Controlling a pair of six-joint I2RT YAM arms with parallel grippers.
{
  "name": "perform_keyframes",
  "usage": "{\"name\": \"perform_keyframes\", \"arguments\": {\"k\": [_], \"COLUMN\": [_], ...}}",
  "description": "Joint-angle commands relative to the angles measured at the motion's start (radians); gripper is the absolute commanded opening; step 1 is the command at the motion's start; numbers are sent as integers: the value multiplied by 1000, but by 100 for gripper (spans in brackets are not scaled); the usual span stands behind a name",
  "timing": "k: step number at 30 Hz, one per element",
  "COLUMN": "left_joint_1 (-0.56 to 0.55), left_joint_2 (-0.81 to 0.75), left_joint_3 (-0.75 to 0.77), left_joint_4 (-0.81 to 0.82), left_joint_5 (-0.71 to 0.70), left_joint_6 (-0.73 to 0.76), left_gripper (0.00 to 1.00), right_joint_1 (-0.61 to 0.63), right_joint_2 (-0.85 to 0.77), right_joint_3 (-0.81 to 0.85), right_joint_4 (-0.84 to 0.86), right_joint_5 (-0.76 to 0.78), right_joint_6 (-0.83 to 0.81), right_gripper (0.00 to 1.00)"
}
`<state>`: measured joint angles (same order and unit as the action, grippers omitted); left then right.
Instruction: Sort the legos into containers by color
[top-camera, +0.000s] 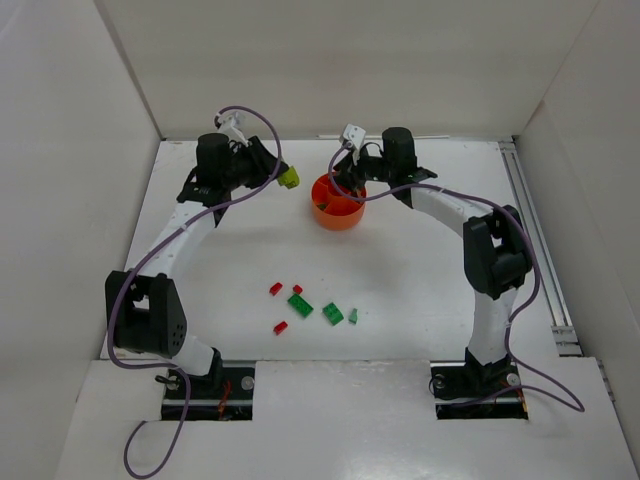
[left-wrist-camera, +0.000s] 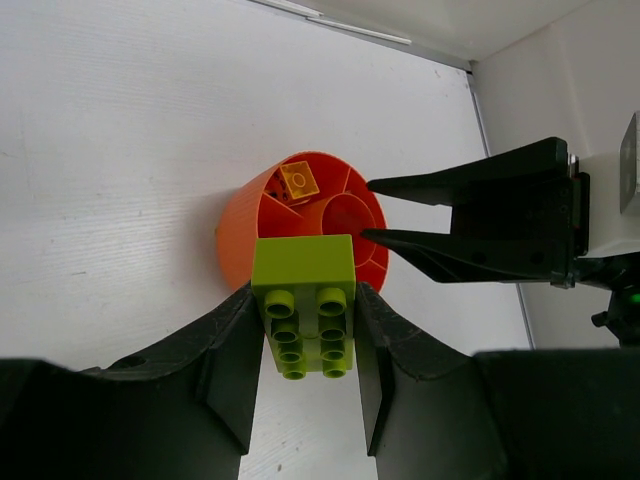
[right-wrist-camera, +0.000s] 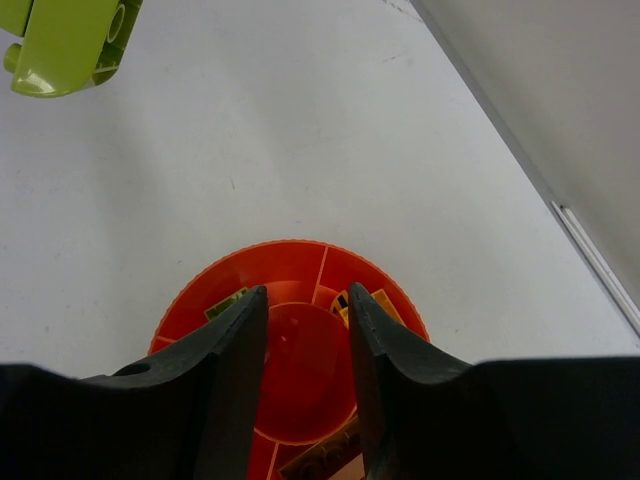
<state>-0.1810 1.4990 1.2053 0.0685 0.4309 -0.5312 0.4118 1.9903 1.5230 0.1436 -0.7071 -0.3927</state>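
My left gripper (top-camera: 283, 179) is shut on a lime brick (top-camera: 290, 179) and holds it left of the orange dish (top-camera: 340, 222). In the left wrist view the lime brick (left-wrist-camera: 305, 295) sits studs-up between my fingers, just short of the dish wall (left-wrist-camera: 238, 245). A yellow brick (left-wrist-camera: 298, 180) lies in one compartment. My right gripper (top-camera: 346, 176) is open and empty over the dish's central ring (right-wrist-camera: 300, 360). The right wrist view shows the dish rim (right-wrist-camera: 290, 245), a yellow brick (right-wrist-camera: 388, 305), an olive-lime brick (right-wrist-camera: 227, 303) and a brown brick (right-wrist-camera: 320, 460) in separate compartments.
Loose bricks lie on the table's near middle: three red ones (top-camera: 275, 288) (top-camera: 297, 288) (top-camera: 281, 327) and three green ones (top-camera: 300, 304) (top-camera: 332, 313) (top-camera: 353, 316). White walls enclose the table on the left, back and right. A rail (top-camera: 535, 240) runs along the right edge.
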Motion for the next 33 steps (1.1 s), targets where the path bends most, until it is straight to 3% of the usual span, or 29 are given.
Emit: {"name": "perform_keyframes", "arguments": {"k": [1, 8, 16, 28, 33], "left_joint_1": [3, 3, 3, -54, -93], "left_joint_2": [-23, -56, -65, -92, -126], "left_joint_3": [42, 11, -20, -1, -22], "left_joint_4": [50, 50, 114, 79, 91], "left_joint_5": [40, 58, 183, 151, 160], "left_joint_6": [7, 7, -15, -15, -24], "left_gripper": [0, 0, 0, 0, 0], "right_joint_1": [2, 2, 2, 2, 2], "right_joint_2": [-13, -45, -180, -171, -243], "right_joint_3": [5, -17, -106, -95, -142], "right_joint_4": [65, 65, 65, 65, 42], "right_joint_5": [-25, -25, 9, 43, 55], "right_joint_6": [-2, 8, 32, 86, 110], "right_gripper": [44, 45, 47, 47, 47]}}
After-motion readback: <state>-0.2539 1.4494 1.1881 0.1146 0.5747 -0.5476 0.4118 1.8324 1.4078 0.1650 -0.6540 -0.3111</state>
